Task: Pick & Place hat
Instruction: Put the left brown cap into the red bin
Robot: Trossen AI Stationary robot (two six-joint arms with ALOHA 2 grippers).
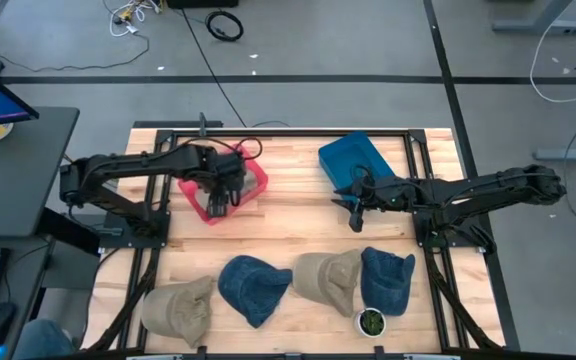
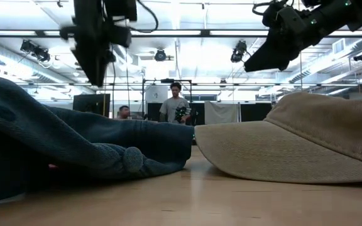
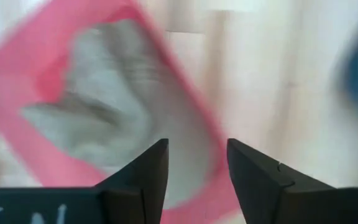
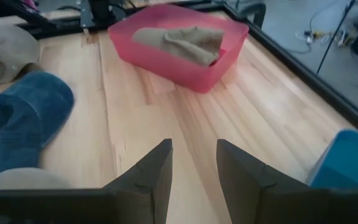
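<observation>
A tan hat (image 4: 180, 41) lies inside the red bin (image 1: 224, 195), also seen as the tan hat (image 3: 98, 118) in the left wrist view. My left gripper (image 1: 219, 205) hovers open over that bin (image 3: 185, 118); its fingers hold nothing. My right gripper (image 1: 356, 215) is open above bare table just near of the blue bin (image 1: 354, 161). Along the near edge lie a tan cap (image 1: 178, 308), a blue hat (image 1: 254, 286), a tan cap (image 1: 328, 280) and a blue hat (image 1: 388, 280).
A small round green thing (image 1: 371, 321) sits at the near edge by the right blue hat. A black frame (image 1: 288, 133) borders the wooden table. Bare wood lies between the two bins and the row of hats. People stand in the room beyond (image 2: 175, 103).
</observation>
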